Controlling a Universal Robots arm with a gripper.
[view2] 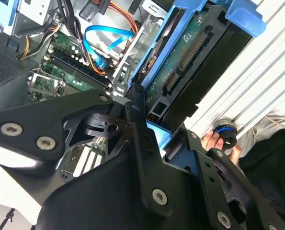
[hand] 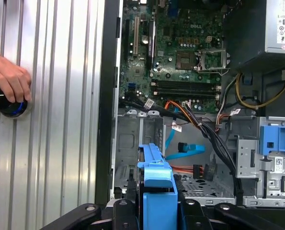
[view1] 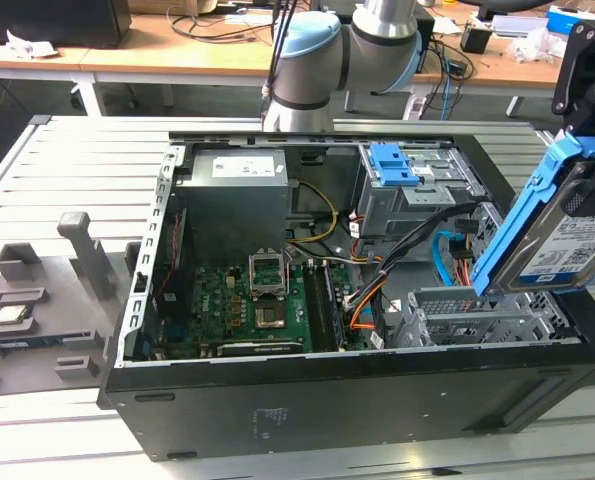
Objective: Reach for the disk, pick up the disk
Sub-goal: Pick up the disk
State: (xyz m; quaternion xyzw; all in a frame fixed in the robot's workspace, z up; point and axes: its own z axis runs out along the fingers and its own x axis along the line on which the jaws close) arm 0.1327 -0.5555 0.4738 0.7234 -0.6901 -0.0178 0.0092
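The disk (view1: 562, 240) hangs tilted above the right end of the open computer case (view1: 307, 400), at the exterior view's right. It is a silver drive with a white label and blue rails (view1: 522, 220) along its edges. My gripper (view1: 589, 120) is shut on its upper end. In the second wrist view the disk's green circuit board (view2: 190, 52) shows between the black fingers (view2: 135, 112) of my gripper (view2: 161, 127). In the first wrist view a blue rail (hand: 156, 184) of the disk stands up out of my gripper (hand: 156, 208).
Below the disk is a metal drive bay (view1: 477, 315) with loose orange and blue cables (view1: 447, 255). A drive cage with a blue latch (view1: 392, 165) stands behind. A grey slotted stand (view1: 37, 300) sits at the left. A person's hand (hand: 8, 76) rests on a black knob (hand: 8, 103) on the slatted table.
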